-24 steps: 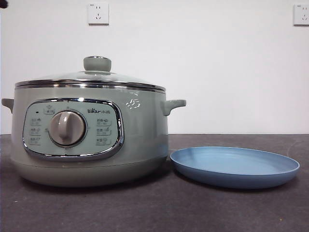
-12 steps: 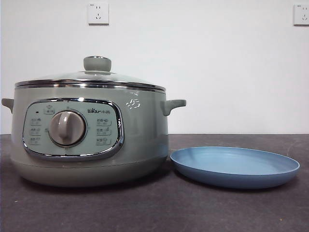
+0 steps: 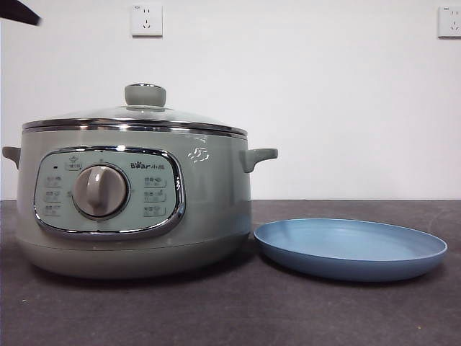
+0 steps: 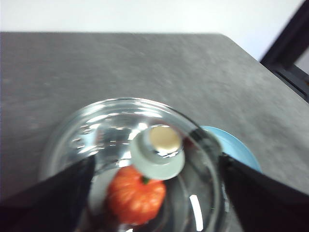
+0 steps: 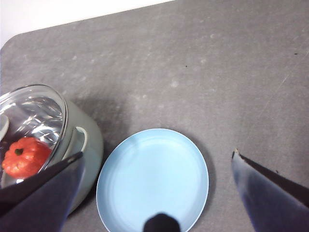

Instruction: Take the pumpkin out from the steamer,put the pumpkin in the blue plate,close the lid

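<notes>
At the top left corner of the front view, a black arm tip (image 3: 18,11) has entered the picture; half a second earlier that corner was clear. Nothing else has shifted: the steamer (image 3: 133,198), the lid (image 3: 137,115) and the blue plate (image 3: 351,247) stand exactly as before. The likely meaning is that an arm is beginning its approach and the first step, removal of the lid, is not yet done.

The left wrist view looks down at a slant on the lid knob (image 4: 158,151), so the left gripper (image 4: 154,208) hangs above the lid, jaws spread wide to either side of the knob and apart from it, holding nothing. The right gripper (image 5: 159,193) waits high over the blue plate, jaws likewise spread and empty.

Contents:
- Steamer: closed, lid seated on the chrome rim. The pumpkin (image 4: 135,194) lies inside, visible through the glass and offset from the knob.
- Blue plate: holds nothing; it sits on the table (image 3: 230,310) just beside the steamer's base.
</notes>
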{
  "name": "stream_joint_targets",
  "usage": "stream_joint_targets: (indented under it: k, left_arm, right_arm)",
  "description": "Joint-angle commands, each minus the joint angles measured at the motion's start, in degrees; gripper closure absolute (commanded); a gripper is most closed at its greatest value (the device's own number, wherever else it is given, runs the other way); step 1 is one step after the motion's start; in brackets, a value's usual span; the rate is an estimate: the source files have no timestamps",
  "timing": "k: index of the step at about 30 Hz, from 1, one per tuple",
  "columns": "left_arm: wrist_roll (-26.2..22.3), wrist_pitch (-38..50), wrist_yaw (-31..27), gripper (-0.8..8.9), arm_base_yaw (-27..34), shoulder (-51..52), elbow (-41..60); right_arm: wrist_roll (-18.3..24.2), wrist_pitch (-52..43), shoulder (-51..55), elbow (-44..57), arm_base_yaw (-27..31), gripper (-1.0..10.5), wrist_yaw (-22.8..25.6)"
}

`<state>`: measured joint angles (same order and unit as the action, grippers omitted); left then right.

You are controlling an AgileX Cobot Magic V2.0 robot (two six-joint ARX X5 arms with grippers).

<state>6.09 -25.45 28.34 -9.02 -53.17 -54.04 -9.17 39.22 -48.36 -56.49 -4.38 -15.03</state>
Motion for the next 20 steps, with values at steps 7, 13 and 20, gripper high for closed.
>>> stream_joint_targets:
  k: [7, 13, 20]
  left_arm:
    - [-3.43, -0.46, -8.28, 3.51, -10.47, -13.68, -9.92]
    - [-6.58, -2.03, -15.52, 3.51, -14.75, -21.97, -13.62]
    - [-7.85, -3.72, -19.28, 3.51, -16.52, -27.63, -13.75]
  right_arm:
    - [0.5, 0.7, -0.02, -0.02, -0.26, 4.4, -0.13]
    - [1.14, 1.64, -0.02, -0.02, -0.31, 4.4, -0.07]
    - [1.16, 2.16, -0.02, -0.02, -0.31, 4.4, -0.04]
